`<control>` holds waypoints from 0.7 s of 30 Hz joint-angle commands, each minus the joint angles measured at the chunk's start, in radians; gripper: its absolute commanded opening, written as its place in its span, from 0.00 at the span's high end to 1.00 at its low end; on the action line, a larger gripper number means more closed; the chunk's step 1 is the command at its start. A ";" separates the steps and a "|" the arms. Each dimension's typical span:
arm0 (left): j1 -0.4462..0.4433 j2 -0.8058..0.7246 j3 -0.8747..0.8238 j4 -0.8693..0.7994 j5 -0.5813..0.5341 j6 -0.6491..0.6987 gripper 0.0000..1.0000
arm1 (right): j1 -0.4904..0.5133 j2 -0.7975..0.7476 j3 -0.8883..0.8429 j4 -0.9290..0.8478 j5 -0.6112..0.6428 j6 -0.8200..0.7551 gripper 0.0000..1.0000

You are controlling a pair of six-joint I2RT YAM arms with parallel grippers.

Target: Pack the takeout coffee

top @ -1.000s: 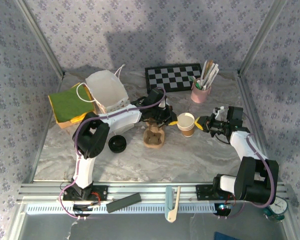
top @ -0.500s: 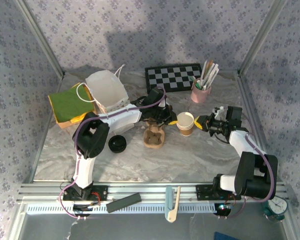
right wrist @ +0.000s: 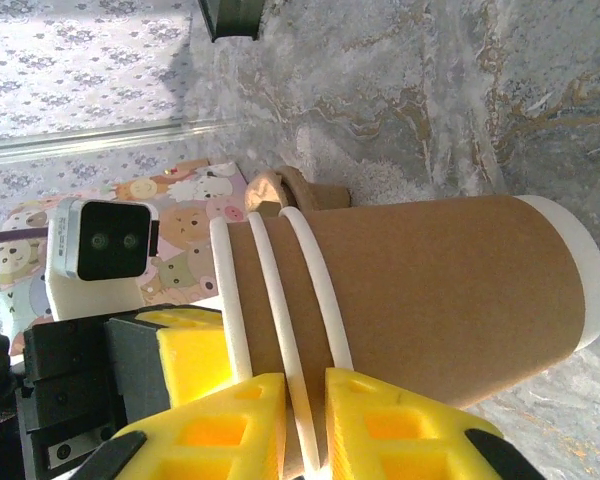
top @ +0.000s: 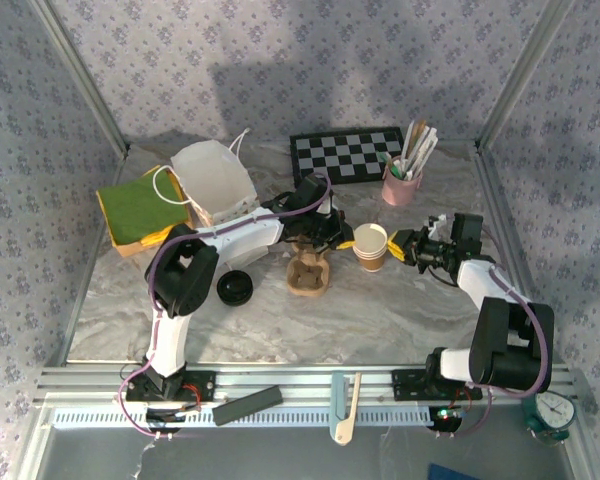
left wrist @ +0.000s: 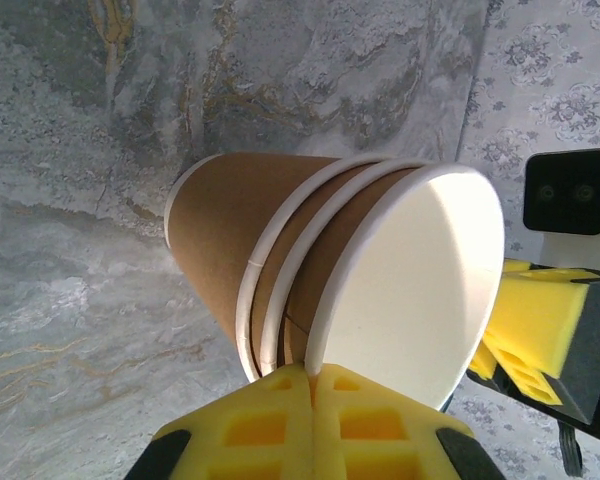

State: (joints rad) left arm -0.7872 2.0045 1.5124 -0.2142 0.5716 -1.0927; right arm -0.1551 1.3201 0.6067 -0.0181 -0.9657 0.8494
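The takeout coffee (top: 371,247) is a stack of three nested tan paper cups with white rims and no lid, standing mid-table. My left gripper (top: 346,243) reaches it from the left. In the left wrist view that gripper (left wrist: 310,372) is shut on the rim of the innermost cup (left wrist: 280,240). My right gripper (top: 398,248) meets the stack from the right. In the right wrist view its jaws (right wrist: 305,385) stand slightly apart, straddling the middle rim of the cups (right wrist: 440,290). A round black lid (top: 234,287) lies on the table to the left.
A brown pulp cup tray (top: 308,272) sits just left of the cups. A white paper bag (top: 215,180) and a green cloth (top: 140,207) are at the back left. The chessboard (top: 345,153) and the pink cup of stirrers (top: 401,185) are at the back.
The right arm's elbow has swung slightly toward the back. The cups and the left arm have stayed where they were.
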 commanded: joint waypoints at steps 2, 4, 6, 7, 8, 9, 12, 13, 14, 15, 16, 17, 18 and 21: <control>-0.021 -0.009 0.051 0.030 0.056 0.013 1.00 | 0.014 0.010 -0.008 -0.015 -0.033 0.004 0.79; -0.020 -0.009 0.051 0.029 0.055 0.015 1.00 | 0.013 0.011 -0.007 -0.021 -0.030 0.002 0.78; -0.020 -0.008 0.052 0.026 0.054 0.016 1.00 | 0.010 0.006 -0.002 -0.042 -0.023 -0.008 0.82; -0.020 -0.009 0.052 0.024 0.055 0.017 1.00 | 0.007 -0.001 0.006 -0.078 -0.011 -0.029 0.83; -0.018 -0.010 0.051 0.021 0.052 0.018 1.00 | -0.001 -0.012 0.016 -0.117 -0.002 -0.054 0.83; -0.018 -0.012 0.049 0.019 0.049 0.019 1.00 | -0.009 -0.021 0.023 -0.145 0.004 -0.072 0.83; -0.014 -0.017 0.040 0.017 0.044 0.019 1.00 | -0.055 -0.049 0.026 -0.180 -0.004 -0.093 0.83; -0.012 -0.019 0.037 0.018 0.043 0.020 1.00 | -0.070 -0.057 0.025 -0.180 -0.008 -0.090 0.83; -0.011 -0.020 0.033 0.018 0.042 0.020 1.00 | -0.079 -0.063 0.024 -0.177 -0.011 -0.088 0.83; -0.009 -0.019 0.032 0.018 0.041 0.021 1.00 | -0.083 -0.067 0.020 -0.173 -0.013 -0.082 0.84; -0.010 -0.019 0.034 0.018 0.042 0.020 1.00 | -0.085 -0.072 0.016 -0.161 -0.015 -0.075 0.87; -0.010 -0.020 0.033 0.018 0.043 0.021 1.00 | -0.085 -0.075 0.011 -0.145 -0.019 -0.065 0.90; -0.009 -0.019 0.034 0.018 0.042 0.021 1.00 | -0.085 -0.076 0.005 -0.136 -0.023 -0.057 0.93; -0.009 -0.016 0.036 0.018 0.045 0.022 1.00 | -0.082 -0.078 -0.002 -0.110 -0.038 -0.044 1.00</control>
State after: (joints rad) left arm -0.7937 2.0045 1.5139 -0.2108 0.5907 -1.0893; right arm -0.2359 1.2572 0.6106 -0.1394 -0.9707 0.7998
